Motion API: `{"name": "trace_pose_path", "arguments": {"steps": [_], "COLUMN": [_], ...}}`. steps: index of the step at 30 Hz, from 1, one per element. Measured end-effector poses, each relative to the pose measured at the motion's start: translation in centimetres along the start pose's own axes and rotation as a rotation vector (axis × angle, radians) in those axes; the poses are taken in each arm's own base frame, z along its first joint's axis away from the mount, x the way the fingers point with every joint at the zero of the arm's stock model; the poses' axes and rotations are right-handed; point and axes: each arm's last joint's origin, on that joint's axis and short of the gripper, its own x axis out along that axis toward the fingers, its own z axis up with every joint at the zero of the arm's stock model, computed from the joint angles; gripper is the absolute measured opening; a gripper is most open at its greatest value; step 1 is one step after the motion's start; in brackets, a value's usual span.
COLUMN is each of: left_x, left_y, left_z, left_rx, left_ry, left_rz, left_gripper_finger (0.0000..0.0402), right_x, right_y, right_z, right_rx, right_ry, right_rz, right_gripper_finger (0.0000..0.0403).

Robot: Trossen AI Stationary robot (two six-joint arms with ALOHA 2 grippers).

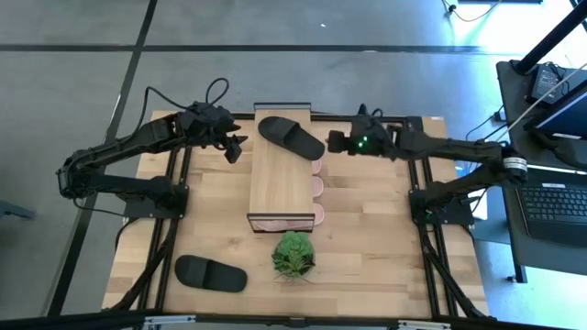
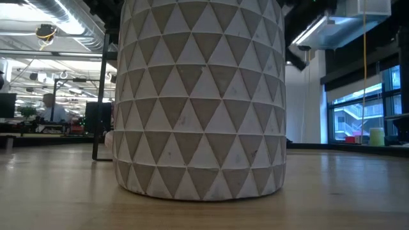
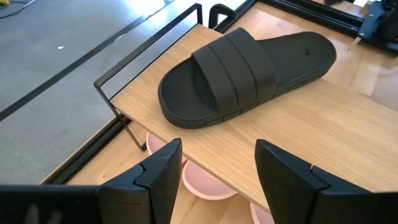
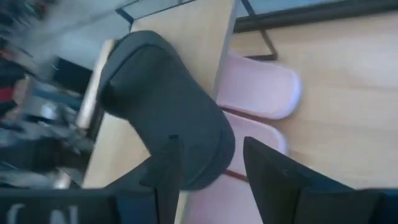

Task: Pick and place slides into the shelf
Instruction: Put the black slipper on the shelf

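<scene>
The light-wood shelf (image 1: 282, 179) stands mid-table. A black slide (image 1: 292, 137) lies sole down on the far end of its plank top (image 3: 323, 130). Pink slides (image 1: 316, 188) rest on the level below, with their ends poking out on the right side (image 4: 264, 93). A second black slide (image 1: 211, 273) lies on the table at the near left. My left gripper (image 1: 237, 147) hovers open just left of the shelf's far end, pointing at the black slide (image 3: 245, 74). My right gripper (image 1: 332, 142) is open just right of that slide (image 4: 165, 106), with its fingers (image 4: 270, 171) short of it.
A green potted plant (image 1: 293, 255) stands in front of the shelf's near end, and its patterned pot (image 2: 199, 96) fills the low view. Dark frame rails (image 1: 174, 229) run along both sides of the table. A laptop (image 1: 559, 206) sits off the table at the right.
</scene>
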Motion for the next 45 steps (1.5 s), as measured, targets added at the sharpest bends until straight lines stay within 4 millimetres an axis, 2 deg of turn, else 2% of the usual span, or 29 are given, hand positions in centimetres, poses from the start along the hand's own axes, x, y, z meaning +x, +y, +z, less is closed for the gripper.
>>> {"name": "trace_pose_path", "arguments": {"steps": [4, 9, 21, 30, 40, 45], "left_x": [0.0, 0.0, 0.0, 0.0, 0.0, 0.0], "left_y": [0.0, 0.0, 0.0, 0.0, 0.0, 0.0], "left_z": [0.0, 0.0, -0.2, -0.2, -0.2, -0.2], "left_rx": [0.0, -0.001, 0.002, 0.002, 0.002, 0.002], "left_ry": [-0.001, -0.001, 0.019, 0.019, 0.019, 0.019], "left_rz": [0.0, 0.0, 0.003, 0.002, 0.002, 0.003], "left_gripper_finger": [0.0195, 0.0195, 0.0195, 0.0195, 0.0195, 0.0195], "right_x": [1.7, 2.5, 2.6, 2.9, 4.5, 4.7], "right_y": [-1.2, -2.2, -2.8, -2.9, -2.9, -2.8], "right_z": [-1.8, -2.9, -3.5, -3.6, -4.0, -4.1], "right_rx": [0.092, 0.119, 0.112, 0.179, 0.178, 0.174], "right_ry": [-0.039, -0.067, -0.033, -0.027, -0.026, -0.027], "right_rz": [0.128, 0.201, 0.156, 0.145, 0.144, 0.146], "right_gripper_finger": [0.0168, 0.0168, 0.0168, 0.0168, 0.0168, 0.0148]}}
